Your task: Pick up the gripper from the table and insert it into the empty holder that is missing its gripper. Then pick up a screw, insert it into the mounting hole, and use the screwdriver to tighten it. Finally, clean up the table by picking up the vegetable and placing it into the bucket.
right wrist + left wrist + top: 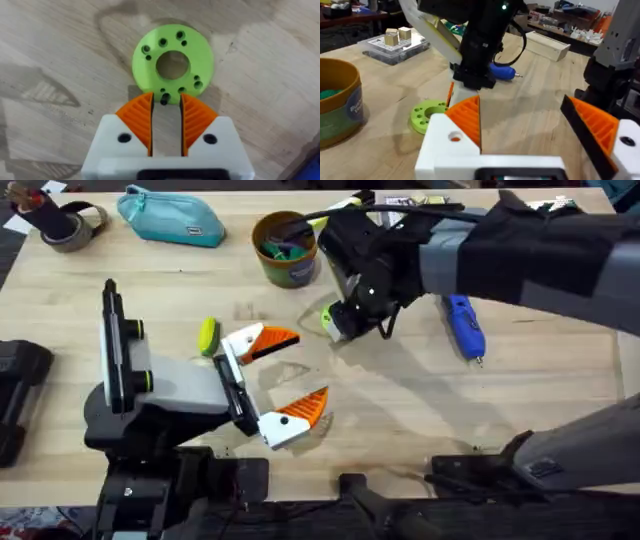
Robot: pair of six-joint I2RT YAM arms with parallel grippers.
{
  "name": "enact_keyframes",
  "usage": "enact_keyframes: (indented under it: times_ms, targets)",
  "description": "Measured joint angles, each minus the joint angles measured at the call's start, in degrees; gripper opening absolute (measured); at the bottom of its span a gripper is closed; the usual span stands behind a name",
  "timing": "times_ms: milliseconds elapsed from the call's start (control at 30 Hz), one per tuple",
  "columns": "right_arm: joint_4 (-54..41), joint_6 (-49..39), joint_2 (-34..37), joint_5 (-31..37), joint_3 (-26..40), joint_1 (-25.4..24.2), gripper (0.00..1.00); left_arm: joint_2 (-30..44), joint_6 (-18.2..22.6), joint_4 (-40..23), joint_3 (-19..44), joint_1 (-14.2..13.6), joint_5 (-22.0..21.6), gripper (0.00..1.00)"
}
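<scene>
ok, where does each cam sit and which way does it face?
Overhead: above the bases, looking down and forward; both arms, left gripper jaws open.
Left wrist: looking across the table at the right gripper, screwdriver; own orange pads.
Right wrist: straight down on the green ring; own pads.
Shared: the ring, in all three.

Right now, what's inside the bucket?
The bucket holds green items. Its bottom is covered, so nothing more can be told.
</scene>
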Motion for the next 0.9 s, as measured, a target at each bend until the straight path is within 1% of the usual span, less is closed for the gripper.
enact_keyframes:
  times_ms: [900]
  targets:
    - [1.1, -0.2, 0.8, 0.0, -0.4, -0.1, 0.292, 0.0, 0.0, 0.0, 0.0, 0.0, 0.0, 0.986]
